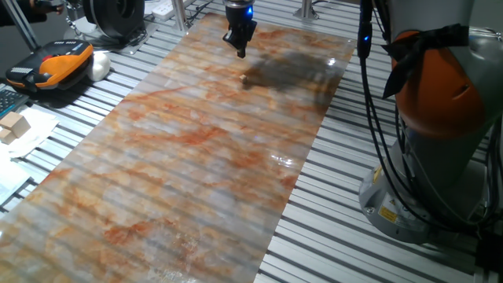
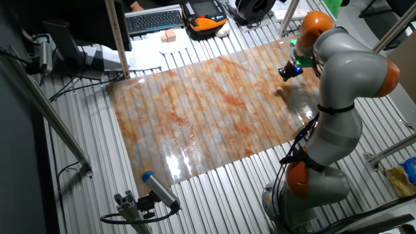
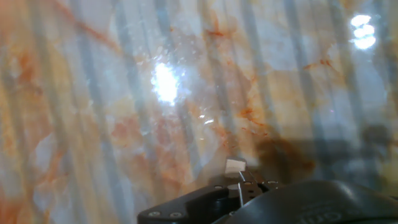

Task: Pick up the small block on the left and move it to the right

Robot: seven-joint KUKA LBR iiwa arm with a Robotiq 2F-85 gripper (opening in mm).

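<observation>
The small block is a tiny light-tan cube lying on the marbled orange-grey mat near its far end. It also shows in the other fixed view and in the hand view, just beyond the fingertips. My gripper hangs above the mat, a little over and behind the block, also visible in the other fixed view. Its fingers look pressed together with nothing between them. In the hand view only the dark hand body and a thin finger show at the bottom edge.
Larger pale wooden blocks on white paper lie off the mat at the left. An orange-black handset and a keyboard sit beyond. The robot base and hanging cables stand to the right of the mat.
</observation>
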